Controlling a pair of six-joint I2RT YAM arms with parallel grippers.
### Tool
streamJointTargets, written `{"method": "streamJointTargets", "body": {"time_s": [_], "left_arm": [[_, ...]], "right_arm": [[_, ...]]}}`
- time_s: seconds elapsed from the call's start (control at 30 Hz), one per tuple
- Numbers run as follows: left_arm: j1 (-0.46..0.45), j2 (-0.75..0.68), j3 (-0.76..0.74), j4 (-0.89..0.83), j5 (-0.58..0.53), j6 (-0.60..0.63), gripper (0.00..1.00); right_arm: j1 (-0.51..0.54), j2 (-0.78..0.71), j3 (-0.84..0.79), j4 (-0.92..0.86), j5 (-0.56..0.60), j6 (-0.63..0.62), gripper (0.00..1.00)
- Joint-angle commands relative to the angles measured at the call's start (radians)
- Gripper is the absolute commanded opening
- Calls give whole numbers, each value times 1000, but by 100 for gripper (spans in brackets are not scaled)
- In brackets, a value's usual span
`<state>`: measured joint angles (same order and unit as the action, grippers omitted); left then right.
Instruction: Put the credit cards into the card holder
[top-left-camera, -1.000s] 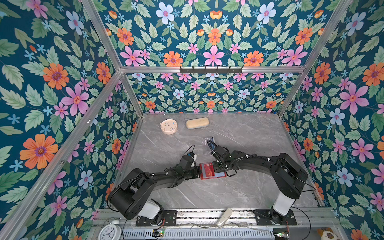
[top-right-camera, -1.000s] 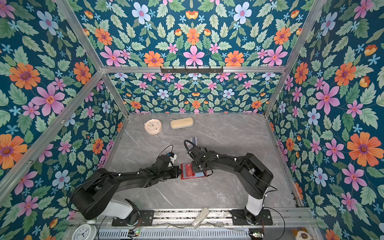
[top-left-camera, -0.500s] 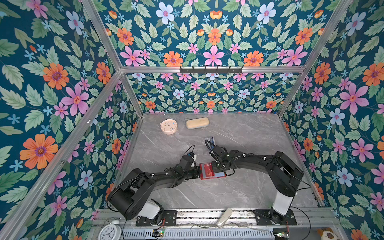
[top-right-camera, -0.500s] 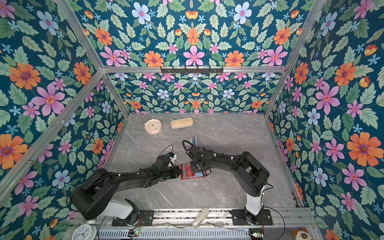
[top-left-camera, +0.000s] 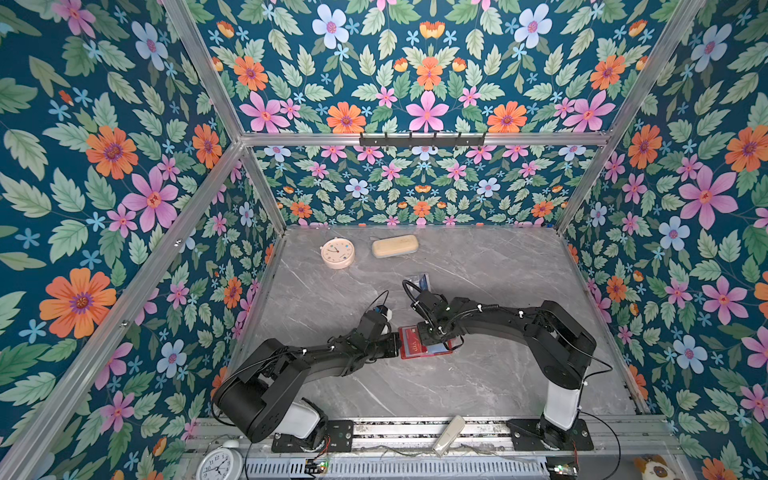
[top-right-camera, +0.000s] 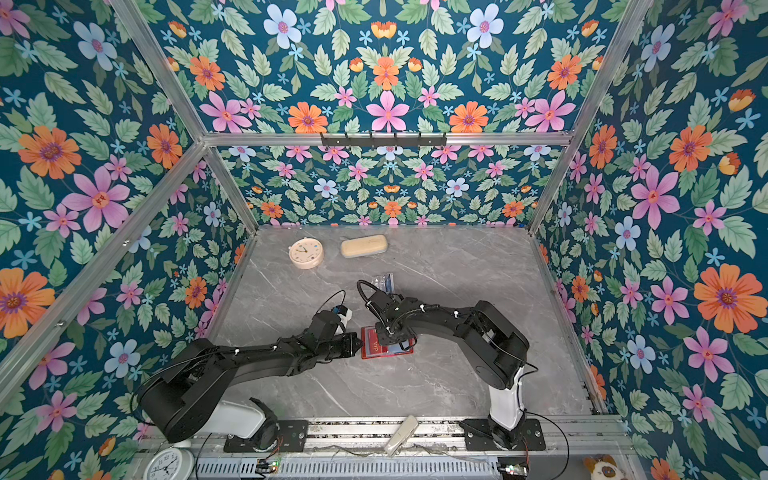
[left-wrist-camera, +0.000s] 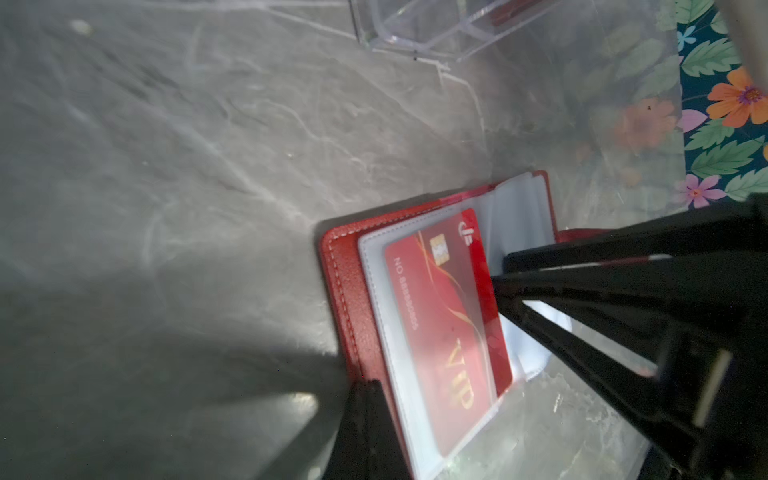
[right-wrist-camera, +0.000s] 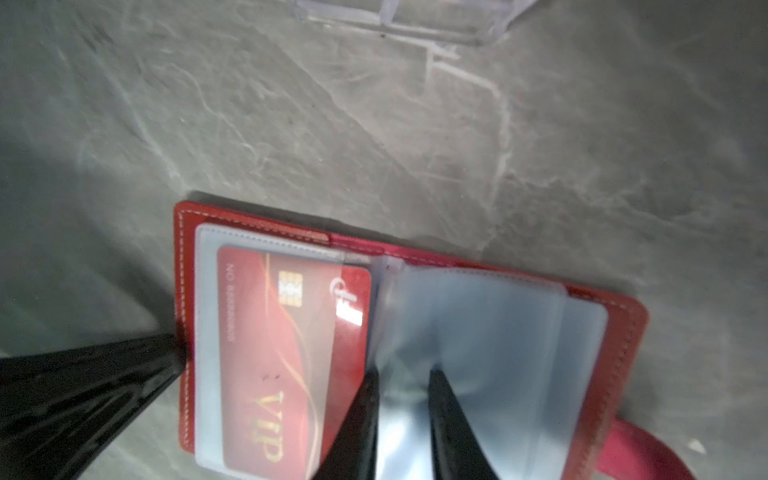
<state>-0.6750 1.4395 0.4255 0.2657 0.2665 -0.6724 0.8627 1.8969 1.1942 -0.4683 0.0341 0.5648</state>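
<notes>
The red card holder (top-left-camera: 405, 355) (top-right-camera: 368, 354) lies open on the grey table. A red credit card (left-wrist-camera: 440, 316) (right-wrist-camera: 282, 345) with gold VIP lettering sits in its left clear sleeve, one strip sticking out by the spine. My left gripper (left-wrist-camera: 368, 384) (top-left-camera: 397, 347) is shut, its tip pressing on the holder's left cover edge (right-wrist-camera: 183, 291). My right gripper (right-wrist-camera: 403, 374) (top-left-camera: 428, 332) hangs over the loose clear sleeves (right-wrist-camera: 498, 332) at the spine, jaws a little apart, holding nothing. A blue card (top-left-camera: 423, 281) stands in a clear stand behind the arms.
A round peach clock (top-left-camera: 337, 252) and a beige case (top-left-camera: 395, 246) lie near the back wall. The clear stand (left-wrist-camera: 436, 25) (right-wrist-camera: 395, 16) is just beyond the holder. A white bar (top-left-camera: 449, 435) and a white clock (top-left-camera: 219, 464) sit on the front rail. Flowered walls enclose the table.
The right gripper's wrist has shifted slightly over the holder. The left arm and the holder have stayed put.
</notes>
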Motion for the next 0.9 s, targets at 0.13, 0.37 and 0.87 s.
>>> {"method": "streamJointTargets", "body": {"time_s": [0.13,0.37,0.87], "left_arm": [[0,2,-2,-57,-22,12,0],[1,4,5,-57,-16,16,0],[-27,-58,177,-213,-36,126,25]], "right_arm": [[10,42,4,-89,-10,-19,31],[11,12,-11,-87,9,-8,33],[-66,-262,-230,137,-60,90,34]]}}
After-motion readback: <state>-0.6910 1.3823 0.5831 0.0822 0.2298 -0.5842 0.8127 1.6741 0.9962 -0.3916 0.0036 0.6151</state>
